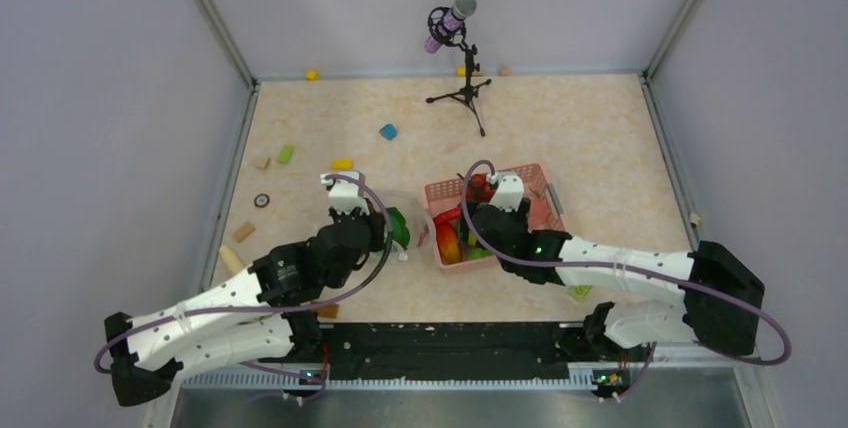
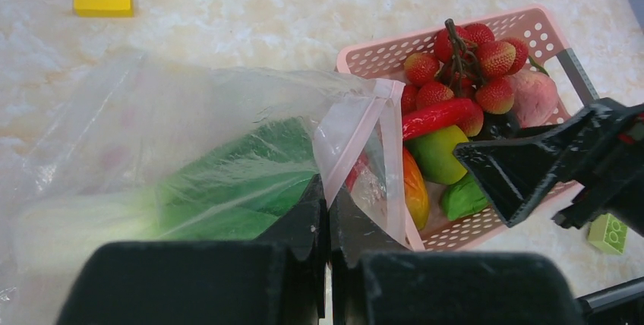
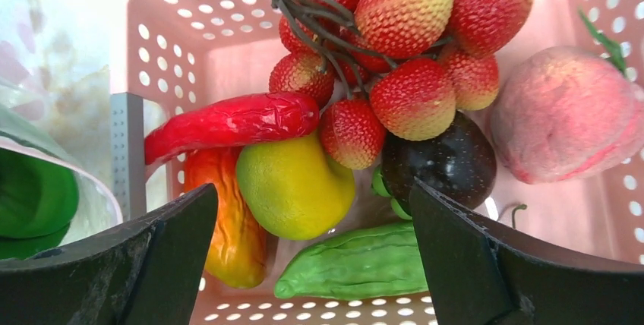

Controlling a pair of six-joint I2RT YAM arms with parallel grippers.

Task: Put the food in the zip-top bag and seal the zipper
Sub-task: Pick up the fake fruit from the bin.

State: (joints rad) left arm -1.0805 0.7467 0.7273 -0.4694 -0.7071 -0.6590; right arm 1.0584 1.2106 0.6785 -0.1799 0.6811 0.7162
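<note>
Quick rundown of where I'm at. My left gripper (image 2: 328,219) is pinched tight on the zip-top bag (image 2: 190,105), grabbing the plastic right by its mouth, with nothing between the fingers but film. The bag is floppy and lies on the bench (image 2: 228,6), so I hold that edge to give the mouth some shape and stop the thing sliding around. The mouth faces the pink basket (image 2: 380,53) and sits just beside it, so each carry is short. The bok choy (image 2: 228,184) is inside the bag, and the zipper (image 2: 393,150) strip is unsealed.

My right gripper (image 3: 313,196) is spread wide and empty, hanging over the basket with a finger on either side of the yellow fruit (image 3: 292,188). I'd guess that's my next grab. The red chilli (image 3: 235,120) lies across its top and the berries (image 3: 402,36) crowd it, so a clean pinch could be fiddly. The mango (image 3: 228,234), cucumber (image 3: 357,268), pink fruit (image 3: 566,112) and a dark fruit (image 3: 444,159) are waiting in there too. Long way to go, I reckon.
</note>
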